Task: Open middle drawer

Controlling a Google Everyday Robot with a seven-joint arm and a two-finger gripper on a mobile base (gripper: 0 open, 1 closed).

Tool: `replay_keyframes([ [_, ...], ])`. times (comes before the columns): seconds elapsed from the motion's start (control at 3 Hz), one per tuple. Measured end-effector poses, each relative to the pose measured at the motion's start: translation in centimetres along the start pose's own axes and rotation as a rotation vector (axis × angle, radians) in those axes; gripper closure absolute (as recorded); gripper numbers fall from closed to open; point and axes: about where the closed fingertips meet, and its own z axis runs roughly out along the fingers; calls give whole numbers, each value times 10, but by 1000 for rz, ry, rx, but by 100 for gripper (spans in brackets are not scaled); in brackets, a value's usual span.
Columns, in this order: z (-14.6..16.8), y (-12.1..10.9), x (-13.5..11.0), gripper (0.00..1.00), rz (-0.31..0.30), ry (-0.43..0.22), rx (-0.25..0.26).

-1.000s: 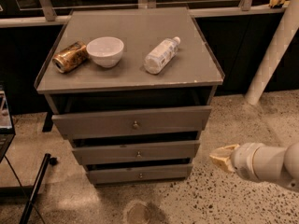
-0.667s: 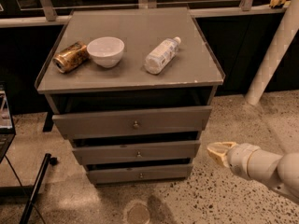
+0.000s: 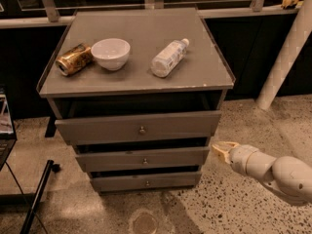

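Observation:
The grey cabinet (image 3: 136, 77) has three stacked drawers. The middle drawer (image 3: 117, 159) is a grey flat front with a small round metal knob (image 3: 145, 161), between the taller top drawer (image 3: 97, 128) and the shorter bottom drawer (image 3: 117, 182). All three fronts sit close to the frame. My gripper (image 3: 220, 150) is on the end of the white arm (image 3: 273, 172) coming in from the lower right. Its yellowish tips sit just right of the middle drawer's right end, about level with it, and apart from the knob.
On the cabinet top lie a golden can (image 3: 74, 59) on its side, a white bowl (image 3: 110, 53) and a white bottle (image 3: 168, 58) on its side. A white post (image 3: 285, 57) stands at the right. A dark pole (image 3: 36, 194) leans at the lower left over speckled floor.
My arm has moved left and down, bringing the gripper closer to the cabinet's right side. The drawers have not moved.

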Motion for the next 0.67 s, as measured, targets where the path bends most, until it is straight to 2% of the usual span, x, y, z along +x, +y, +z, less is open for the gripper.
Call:
replay_keyframes([
  [0.33,7,-3,2,100,7,-1,-3],
  [0.67,11,-3,11,100,46,-6,13],
])
